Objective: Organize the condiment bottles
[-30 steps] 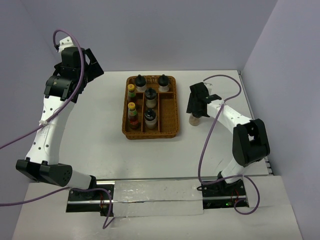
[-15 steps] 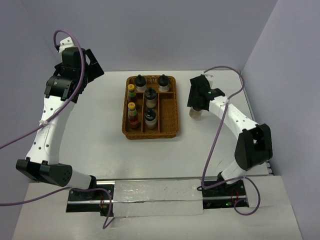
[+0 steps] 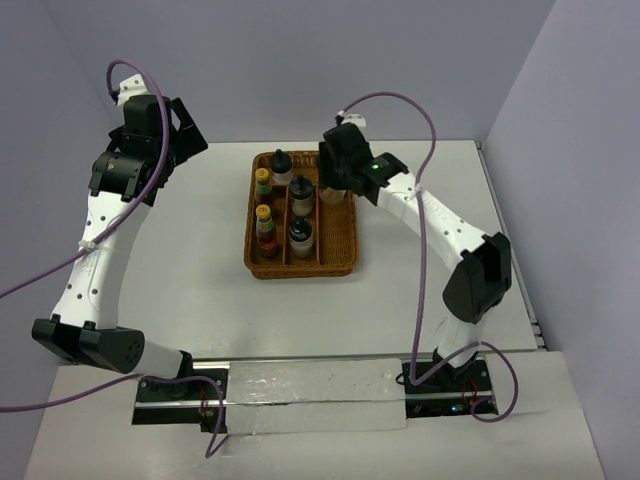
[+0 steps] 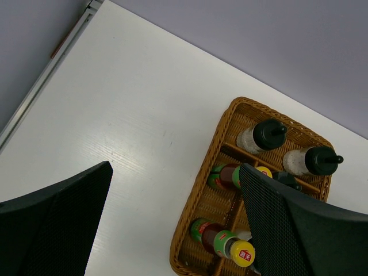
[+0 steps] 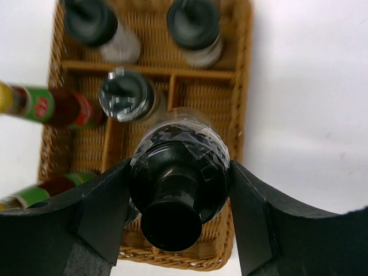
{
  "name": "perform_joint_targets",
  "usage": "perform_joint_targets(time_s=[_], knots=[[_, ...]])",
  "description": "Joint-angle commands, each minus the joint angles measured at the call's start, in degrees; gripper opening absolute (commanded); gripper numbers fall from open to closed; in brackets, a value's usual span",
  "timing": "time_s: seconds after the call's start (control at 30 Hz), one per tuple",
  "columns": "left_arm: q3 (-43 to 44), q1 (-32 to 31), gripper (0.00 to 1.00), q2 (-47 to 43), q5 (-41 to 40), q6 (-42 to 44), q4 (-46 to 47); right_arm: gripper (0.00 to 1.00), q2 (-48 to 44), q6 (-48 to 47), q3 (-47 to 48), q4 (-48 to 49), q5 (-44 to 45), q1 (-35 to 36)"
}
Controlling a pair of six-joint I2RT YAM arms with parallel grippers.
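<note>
My right gripper point(image 3: 338, 182) is shut on a squat whitish bottle with a black cap point(image 5: 178, 190) and holds it above the right side of the brown wicker tray point(image 3: 348, 225). In the right wrist view its fingers point(image 5: 98, 218) press both sides of the cap. Four more black-capped bottles point(image 3: 281, 165) point(image 3: 301, 190) point(image 3: 301, 232) stand in the tray. Two yellow-capped reddish bottles point(image 3: 263, 181) point(image 3: 266, 226) stand in its left column. My left gripper point(image 3: 190, 135) is open and empty, raised at the far left.
The left wrist view shows the tray rim point(image 4: 224, 123), two black-capped bottles point(image 4: 264, 135) point(image 4: 310, 161) and both reddish bottles point(image 4: 230, 175) point(image 4: 221, 241). Purple cables loop off both arms. Walls close the table at the back and right.
My right arm lifted the black-capped bottle from the table right of the tray and swung it left and back, over the tray. The left arm has not moved.
</note>
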Motion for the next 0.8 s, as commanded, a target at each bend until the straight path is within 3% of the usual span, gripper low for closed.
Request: perform_joint_targets(time_s=[0.0, 0.57, 0.77], knots=[[-0.06, 0.44, 0.99, -2.12, -1.25, -0.31, 0.96, 0.29, 3.35, 0.10, 1.89, 0.53, -1.35, 0.81], [-0.69, 0.44, 0.99, -1.70, -0.46, -0.65, 1.31, 0.30, 3.68, 1.02, -8.65, 4.30, 0.31, 0.97], [-0.71, 0.44, 1.00, -1.91, -0.55, -0.65, 1.13, 0.38, 5.79, 1.35, -9.19, 5.36, 0.09, 0.90]])
